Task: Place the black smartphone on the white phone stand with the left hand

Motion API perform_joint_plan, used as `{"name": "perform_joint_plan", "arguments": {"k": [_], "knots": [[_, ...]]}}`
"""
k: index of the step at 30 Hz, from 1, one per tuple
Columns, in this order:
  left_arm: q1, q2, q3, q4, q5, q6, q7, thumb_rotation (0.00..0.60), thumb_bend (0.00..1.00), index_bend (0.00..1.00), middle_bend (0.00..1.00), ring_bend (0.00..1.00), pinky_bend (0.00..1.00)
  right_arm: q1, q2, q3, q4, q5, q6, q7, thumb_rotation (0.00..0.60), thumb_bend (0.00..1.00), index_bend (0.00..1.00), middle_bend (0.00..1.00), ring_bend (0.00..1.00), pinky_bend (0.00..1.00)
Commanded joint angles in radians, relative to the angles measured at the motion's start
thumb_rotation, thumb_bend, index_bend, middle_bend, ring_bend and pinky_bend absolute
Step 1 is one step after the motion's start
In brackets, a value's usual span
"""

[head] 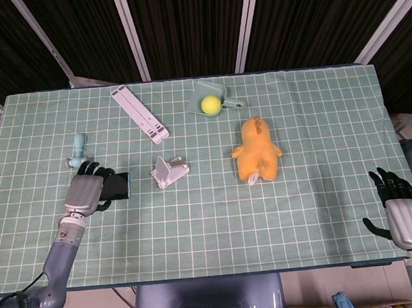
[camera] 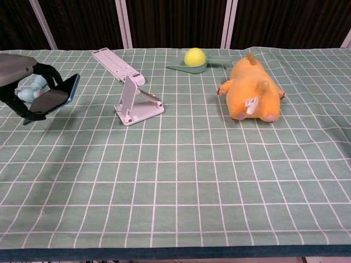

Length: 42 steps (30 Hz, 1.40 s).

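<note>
My left hand (head: 86, 194) (camera: 19, 74) grips the black smartphone (head: 116, 187) (camera: 53, 98) and holds it lifted off the cloth, tilted, to the left of the white phone stand (head: 169, 171) (camera: 135, 102). The stand sits upright near the table's middle, with nothing on it. A gap of a few grid squares separates the phone from the stand. My right hand (head: 400, 206) hangs at the table's near right edge with fingers apart, holding nothing.
A long white folded stand (head: 139, 113) lies at the back left. A small blue toy hammer rests behind my left hand. An orange plush toy (head: 256, 150) lies right of centre, and a green scoop with a yellow ball (head: 211, 104) sits behind it.
</note>
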Motion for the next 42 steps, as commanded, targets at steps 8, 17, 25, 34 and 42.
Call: {"name": "perform_joint_plan", "arguments": {"k": [8,17,25,34,42], "knots": [[-0.040,-0.175,-0.200,-0.117,-0.246,0.143,-0.032,0.600,0.31,0.46,0.52,0.12,0.10,0.001,0.000,0.001,0.000,0.002,-0.002,0.000,0.600,0.30,0.01,0.00,0.00,0.13],[-0.094,-0.303,-0.325,-0.129,-0.366,0.217,-0.086,0.600,0.31,0.46,0.52,0.12,0.10,0.001,0.001,0.001,0.001,0.003,-0.003,0.004,0.600,0.30,0.01,0.00,0.00,0.13],[-0.121,-0.348,-0.375,-0.090,-0.435,0.207,-0.119,0.600,0.31,0.46,0.52,0.12,0.10,0.002,0.001,0.001,0.002,0.003,-0.005,0.006,0.600,0.30,0.01,0.00,0.00,0.13],[-0.147,-0.376,-0.377,-0.029,-0.460,0.159,-0.147,0.600,0.31,0.46,0.52,0.12,0.11,0.002,0.001,0.001,0.001,0.004,-0.006,0.006,0.600,0.30,0.01,0.00,0.00,0.13],[-0.182,-0.410,-0.383,0.036,-0.461,0.135,-0.159,0.600,0.31,0.46,0.52,0.12,0.11,0.003,0.001,0.002,0.000,0.005,-0.006,0.004,0.600,0.30,0.01,0.00,0.00,0.13]]}}
